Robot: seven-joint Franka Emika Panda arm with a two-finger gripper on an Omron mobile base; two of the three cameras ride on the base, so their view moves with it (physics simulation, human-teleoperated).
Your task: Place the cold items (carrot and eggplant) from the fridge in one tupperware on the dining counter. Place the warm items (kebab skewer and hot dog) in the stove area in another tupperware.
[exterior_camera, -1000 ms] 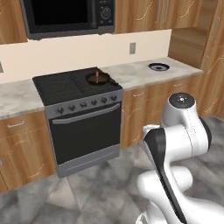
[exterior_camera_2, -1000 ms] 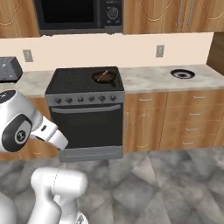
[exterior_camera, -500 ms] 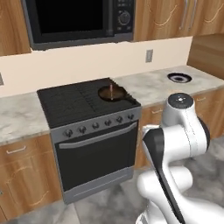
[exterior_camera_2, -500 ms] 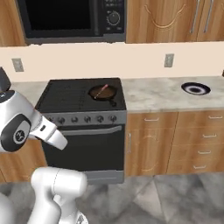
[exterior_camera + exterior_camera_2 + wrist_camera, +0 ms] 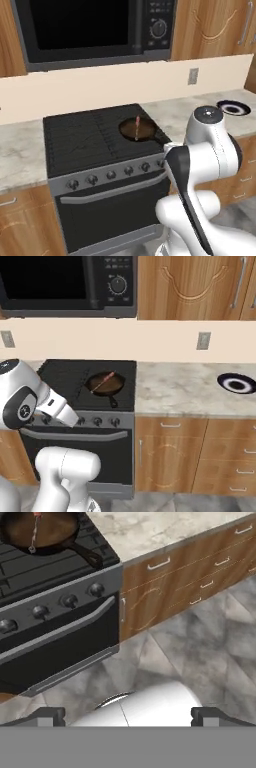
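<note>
A kebab skewer (image 5: 137,127) lies in a dark frying pan (image 5: 141,131) on the black stove's right rear burner. From the right base view the skewer (image 5: 104,381) rests slantwise across the pan (image 5: 106,386). In the hand view the pan (image 5: 42,532) with the skewer (image 5: 34,534) sits at the top left. My gripper (image 5: 129,716) hangs low in front of the oven door, well short of the pan, open with nothing between its fingertips (image 5: 47,715). The hot dog, carrot, eggplant and tupperware are out of view.
A microwave (image 5: 95,25) hangs over the stove (image 5: 95,145). Marble counter (image 5: 180,388) runs to the right, with a round dark-and-white plate (image 5: 235,382) on it. Wooden drawers (image 5: 190,577) stand below, above a grey tiled floor (image 5: 200,647).
The base has driven closer to the stove, so stove, pan and microwave now loom larger in both base views. My arm keeps its folded pose and the gripper stays open.
</note>
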